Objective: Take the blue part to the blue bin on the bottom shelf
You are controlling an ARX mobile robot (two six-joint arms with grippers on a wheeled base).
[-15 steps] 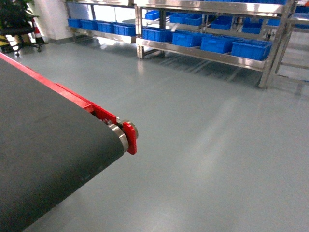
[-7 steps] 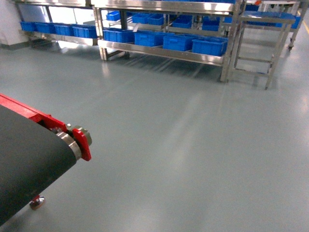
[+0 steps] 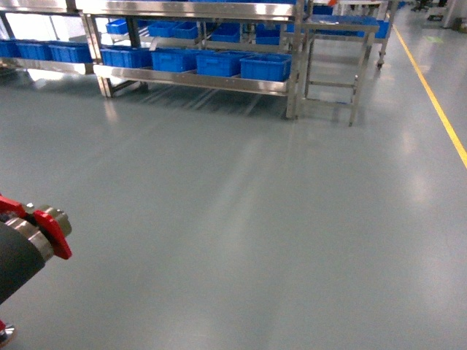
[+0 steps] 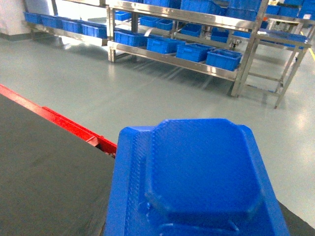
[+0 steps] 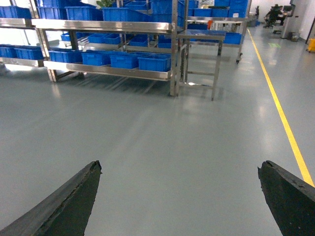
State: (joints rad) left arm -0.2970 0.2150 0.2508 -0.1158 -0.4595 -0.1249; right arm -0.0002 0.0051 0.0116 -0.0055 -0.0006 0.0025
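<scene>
Left wrist view: the blue part (image 4: 197, 182) fills the lower frame, close under the camera, above the dark conveyor belt (image 4: 44, 167) with its red frame rail (image 4: 74, 127). I take it to be held in the left gripper, but no fingers show, so I cannot tell how the jaws stand or how firm the hold is.

Right gripper (image 5: 179, 196): two dark fingertips (image 5: 74, 196) at the frame's lower corners, spread wide, nothing between them, only bare grey floor (image 5: 172, 142) beyond.

Head view: the belt's end roller (image 3: 44, 226) sits at the lower left edge; the steel rack (image 3: 197, 44) stands well apart across open floor. Neither arm shows here.

Risks, as I judge them:
- Grip unverified. If the hold is shallow, base motion across the floor could shake the part loose; it would drop onto the belt or floor.
- The part blocks much of the left wrist view, so lining up on a bin will lean on the head camera.
- Several alike blue bins (image 3: 266, 67) sit in a row on the bottom shelf (image 3: 197, 82); choosing the wrong level or clipping the shelf rail above is possible on the reach in.
- A steel step frame (image 3: 332, 65) stands just right of the rack; base clearance needs watching.

Bin contents: too far off to tell.
</scene>
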